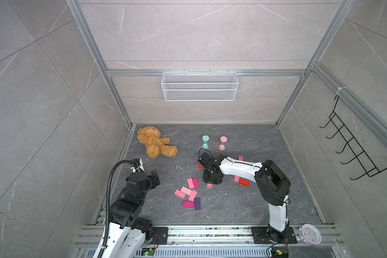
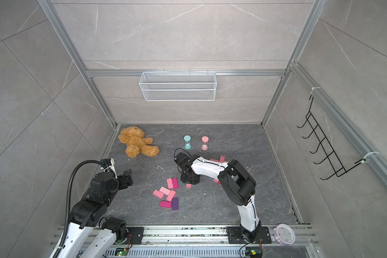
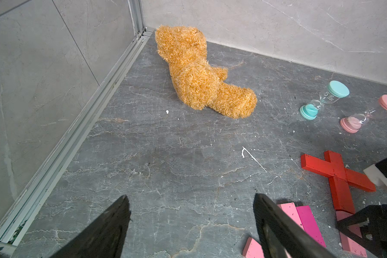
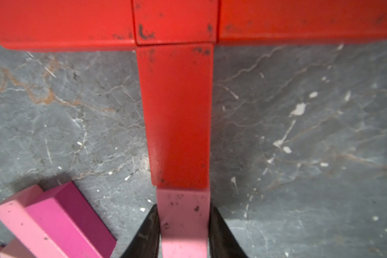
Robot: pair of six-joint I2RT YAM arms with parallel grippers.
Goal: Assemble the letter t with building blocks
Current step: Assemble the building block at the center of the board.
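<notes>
Closest to us, a small round clock (image 1: 311, 234) sits on the front rail (image 1: 210, 232), toward its right end. On the back wall hangs a wire basket (image 1: 199, 86) (we make out only its own mesh).

Our right pincer (image 4: 183, 208) is clamped narrow on a light pink block (image 4: 183, 236). The far end of this block touches the end of a red stem block (image 4: 177, 116), and that stem meets a red crossbar (image 4: 63, 22). Loose pink and magenta blocks (image 1: 189, 193) and one purple block (image 1: 197, 203) lie near it, toward the front rail.

Our left pincer (image 3: 190, 197) stands wide, holding nothing, over bare table (image 3: 165, 156). Open table runs from there to the teddy bear (image 1: 154, 143) in the far left corner. A teal timer (image 1: 205, 141) and a pink timer (image 1: 222, 143) stand upright beyond the red blocks.
</notes>
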